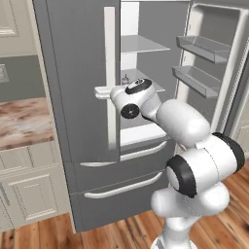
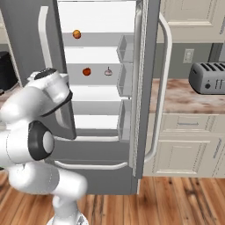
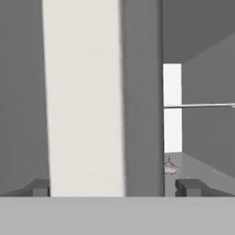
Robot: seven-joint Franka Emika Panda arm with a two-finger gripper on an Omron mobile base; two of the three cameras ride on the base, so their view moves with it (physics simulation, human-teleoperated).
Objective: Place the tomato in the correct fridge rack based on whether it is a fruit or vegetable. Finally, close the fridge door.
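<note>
Hand view: you look at the pale handle (image 3: 85, 96) of the partly open left fridge door from very close; the gripper (image 3: 112, 187) has its two fingertips spread wide, one on each side of the handle, holding nothing.
Gripper: in the left base view you see the hand (image 1: 133, 95) level with the handle (image 1: 110, 73), right at the edge of the left door.
Tomato: you find the tomato (image 2: 86, 71) in the right base view, resting on the middle shelf inside the fridge, well apart from the gripper.
Beside it: a small pale garlic bulb (image 2: 108, 71) sits on the same shelf, to the tomato's right.
Shelf above: an orange fruit (image 2: 76, 34) lies there.
Right fridge door: you see the right door (image 2: 143, 88) standing open, its bins empty.
Counter: a toaster (image 2: 208, 78) stands on the counter right of the fridge.
</note>
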